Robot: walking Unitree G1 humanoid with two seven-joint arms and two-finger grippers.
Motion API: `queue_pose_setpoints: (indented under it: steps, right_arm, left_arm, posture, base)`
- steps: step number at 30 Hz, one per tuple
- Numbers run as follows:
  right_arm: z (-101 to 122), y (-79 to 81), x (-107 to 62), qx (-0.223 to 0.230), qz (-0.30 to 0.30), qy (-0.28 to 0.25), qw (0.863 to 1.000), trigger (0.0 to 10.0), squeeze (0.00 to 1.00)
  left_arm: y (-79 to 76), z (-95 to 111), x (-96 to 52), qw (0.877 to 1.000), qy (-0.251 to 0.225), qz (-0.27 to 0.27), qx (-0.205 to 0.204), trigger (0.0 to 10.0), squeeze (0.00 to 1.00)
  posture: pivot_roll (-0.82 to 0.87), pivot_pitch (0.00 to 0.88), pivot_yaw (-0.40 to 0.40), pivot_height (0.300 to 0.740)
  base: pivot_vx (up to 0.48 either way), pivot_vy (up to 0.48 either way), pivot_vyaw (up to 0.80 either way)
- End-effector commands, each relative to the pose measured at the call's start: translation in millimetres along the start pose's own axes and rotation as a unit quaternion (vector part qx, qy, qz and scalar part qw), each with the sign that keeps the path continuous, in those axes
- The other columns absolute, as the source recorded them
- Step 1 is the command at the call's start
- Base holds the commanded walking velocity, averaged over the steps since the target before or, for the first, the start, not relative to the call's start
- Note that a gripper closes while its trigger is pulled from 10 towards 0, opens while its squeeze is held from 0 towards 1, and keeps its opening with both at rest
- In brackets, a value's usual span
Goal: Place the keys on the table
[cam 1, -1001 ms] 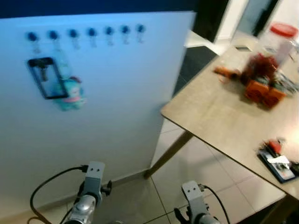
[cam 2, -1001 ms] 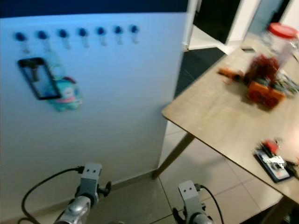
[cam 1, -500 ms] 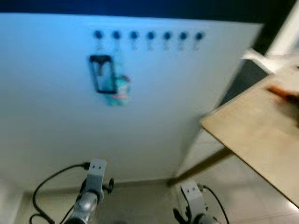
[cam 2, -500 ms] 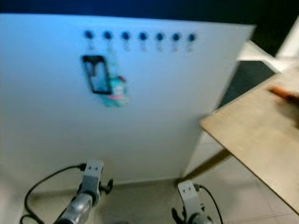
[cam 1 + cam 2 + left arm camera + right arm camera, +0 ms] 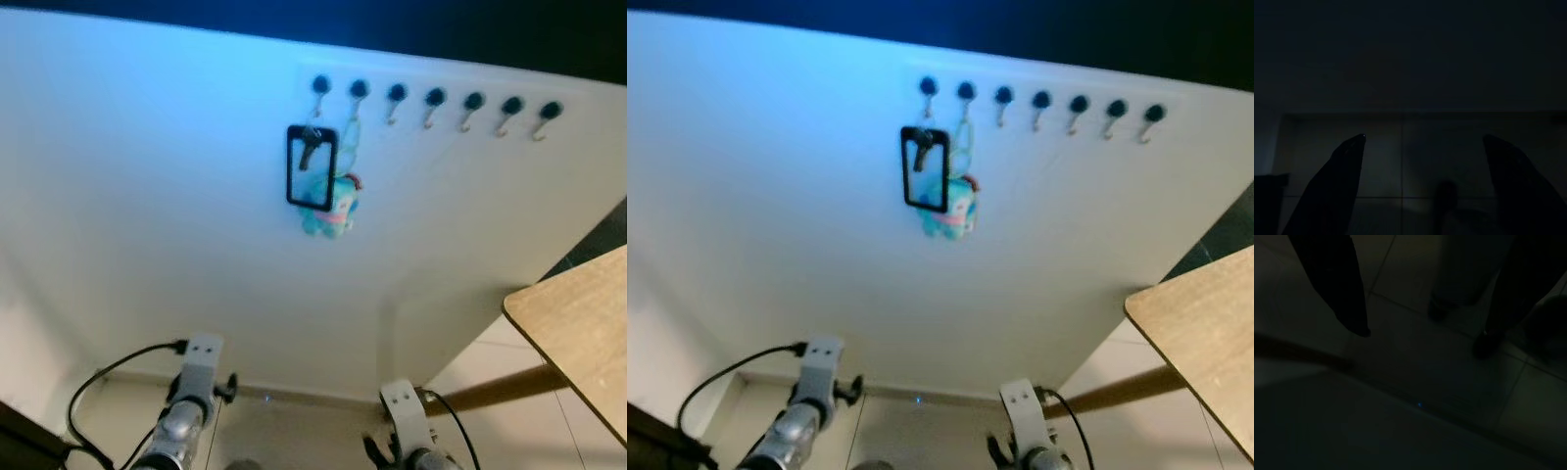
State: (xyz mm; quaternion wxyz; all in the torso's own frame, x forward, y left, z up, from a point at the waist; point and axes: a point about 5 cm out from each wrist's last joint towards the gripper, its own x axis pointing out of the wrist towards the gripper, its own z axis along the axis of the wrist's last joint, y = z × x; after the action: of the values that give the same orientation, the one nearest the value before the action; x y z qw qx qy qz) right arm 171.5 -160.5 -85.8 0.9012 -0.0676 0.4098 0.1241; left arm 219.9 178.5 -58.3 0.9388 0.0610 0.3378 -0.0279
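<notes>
Keys [image 5: 313, 168] hanging on wall hooks [image 5: 434, 98], wrist views dark, table [image 5: 578, 328] corner right

Keys [image 5: 313, 168] with black card holder hang from white wall's leftmost hook.

White wall [image 5: 147, 225] straight ahead, flat and bare below the row of hooks [image 5: 431, 98]. Hanging off the two leftmost hooks, a black card holder [image 5: 312, 168] and a teal plush charm [image 5: 331, 208] jut into that space. The wooden table's corner [image 5: 573, 328] pokes in low right, its slanted leg [image 5: 495, 392] crossing the tiled floor [image 5: 294, 436] beneath.
</notes>
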Motion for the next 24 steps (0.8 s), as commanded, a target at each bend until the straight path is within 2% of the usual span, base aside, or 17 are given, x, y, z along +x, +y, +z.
queue_pose_setpoints:
  steps: [1, 3, 6, 9, 10, 11, 13, 16, 17, 20, 21, 22, 23, 24]
  right_arm:
    - [-5, -4.6, -2.2, 0.009, -0.010, 0.007, 1.000, 10.0, 0.00]
    - [-5, -4.6, -2.2, 0.009, -0.010, 0.007, 1.000, 10.0, 0.00]
    - [1, -8.6, -1.0, 0.043, -0.025, -0.009, 0.999, 10.0, 0.00]
    - [9, -8.8, 0.5, 0.039, -0.020, -0.028, 0.999, 10.0, 0.00]
    - [19, -9.4, 1.7, 0.043, -0.017, -0.056, 0.997, 10.0, 0.00]
    - [19, -9.4, 1.7, 0.043, -0.017, -0.056, 0.997, 10.0, 0.00]
    - [31, -10.6, 2.4, 0.041, -0.015, -0.094, 0.995, 10.0, 0.00]
    - [60, -11.9, 1.3, 0.030, -0.006, -0.177, 0.984, 10.0, 0.00]
    - [60, -11.9, 1.3, 0.030, -0.006, -0.177, 0.984, 10.0, 0.00]
    - [82, -11.2, -2.3, 0.020, 0.002, -0.240, 0.971, 10.0, 0.00]
    - [94, -10.8, -5.6, 0.013, 0.007, -0.271, 0.962, 10.0, 0.00]
    - [94, -10.8, -5.6, 0.013, 0.007, -0.271, 0.962, 10.0, 0.00]
    - [101, -10.9, -8.7, 0.008, 0.009, -0.293, 0.956, 10.0, 0.00]
    - [116, -11.0, -16.3, 0.009, 0.014, -0.339, 0.941, 10.0, 0.00]
  left_arm:
    - [-2.3, -9, -2.8, 1.000, 0.015, -0.003, 0.000, 10.0, 0.00]
    - [-2.3, -9, -2.8, 1.000, 0.015, -0.003, 0.000, 10.0, 0.00]
    - [-2.1, -9, -3.0, 1.000, 0.013, -0.006, 0.004, 10.0, 0.00]
    - [-2.1, -8, -3.0, 1.000, 0.008, -0.009, 0.000, 10.0, 0.00]
    - [-2.6, -8, -2.8, 1.000, 0.009, -0.019, 0.014, 10.0, 0.00]
    - [-2.6, -8, -2.8, 1.000, 0.009, -0.019, 0.014, 10.0, 0.00]
    - [-2.7, -8, -2.8, 0.999, 0.010, -0.024, 0.029, 10.0, 0.00]
    - [-1.7, -4, -2.0, 0.999, 0.001, -0.028, 0.033, 10.0, 0.00]
    - [-1.7, -4, -2.0, 0.999, 0.001, -0.028, 0.033, 10.0, 0.00]
    - [2.5, 3, -0.9, 0.999, -0.018, -0.022, 0.020, 10.0, 0.00]
    - [4.5, 12, -0.3, 0.999, -0.046, -0.023, 0.016, 10.0, 0.00]
    - [4.5, 12, -0.3, 0.999, -0.046, -0.023, 0.016, 10.0, 0.00]
    - [6.3, 19, -0.2, 0.997, -0.070, -0.022, 0.016, 10.0, 0.00]
    - [9.6, 36, -1.4, 0.992, -0.124, -0.018, 0.012, 10.0, 0.00]
  posture:
    - [0.09, 0.000, -0.067, 0.740]
    - [0.09, 0.000, -0.067, 0.740]
    - [0.09, 0.000, -0.067, 0.740]
    - [0.10, 0.000, -0.067, 0.740]
    - [0.10, 0.000, -0.064, 0.740]
    - [0.10, 0.000, -0.064, 0.740]
    - [0.09, 0.000, -0.061, 0.740]
    - [0.08, 0.001, -0.046, 0.740]
    - [0.08, 0.001, -0.046, 0.740]
    - [0.07, 0.000, -0.035, 0.740]
    - [0.06, 0.000, -0.032, 0.740]
    - [0.06, 0.000, -0.032, 0.740]
    - [0.06, 0.000, -0.028, 0.740]
    - [0.06, 0.000, -0.027, 0.740]
  base:
    - [0.000, 0.000, 0.80]
    - [0.000, 0.000, 0.80]
    - [0.000, 0.000, 0.00]
    - [0.000, 0.000, 0.00]
    - [0.000, 0.000, 0.00]
    - [0.000, 0.000, 0.00]
    - [0.000, -0.292, 0.00]
    - [0.000, -0.480, 0.00]
    - [0.000, -0.480, 0.00]
    - [0.000, -0.092, 0.00]
    - [0.000, 0.000, 0.00]
    - [0.000, 0.000, 0.00]
    - [0.000, 0.000, 0.00]
    - [0.000, 0.000, 0.00]
